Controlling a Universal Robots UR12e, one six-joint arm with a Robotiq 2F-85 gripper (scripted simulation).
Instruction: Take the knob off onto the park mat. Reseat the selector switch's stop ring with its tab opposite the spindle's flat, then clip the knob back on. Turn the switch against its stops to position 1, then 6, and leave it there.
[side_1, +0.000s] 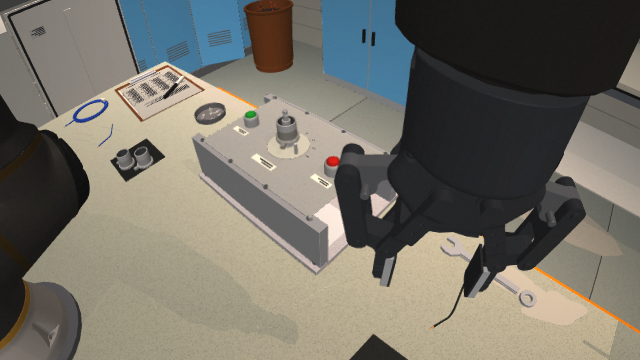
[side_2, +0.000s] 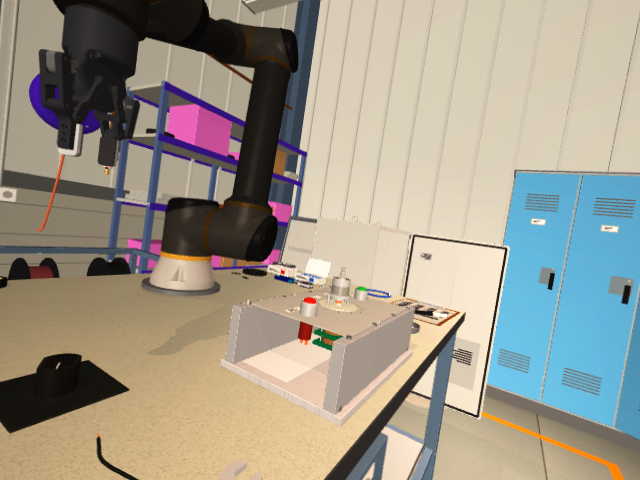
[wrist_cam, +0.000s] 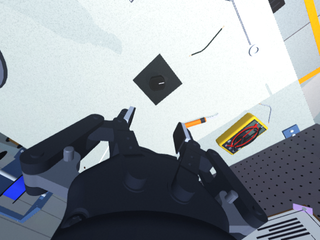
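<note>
The park mat (side_1: 377, 350) is mostly cut off at the bottom edge in the side camera. The black knob (wrist_cam: 157, 83) sits upright on that black mat (wrist_cam: 157, 79), with its white pointer line showing. My gripper (wrist_cam: 155, 126) hangs open and empty high above the table, over the knob (side_2: 58, 373). The selector switch (side_1: 287, 131) stands bare on the grey control box (side_1: 280, 170), its spindle pointing up. A pale ring plate (side_2: 338, 306) lies around its base. I cannot make out the stop ring's tab.
A brown bin (side_1: 268, 35) stands on the floor beyond the table. A spanner (side_1: 487, 272) and a black wire (side_1: 450, 310) lie near the mat. A yellow multimeter (wrist_cam: 241, 134) lies to one side. Two sockets (side_1: 135, 157) sit on a small mat. A clipboard (side_1: 157, 90) lies far off.
</note>
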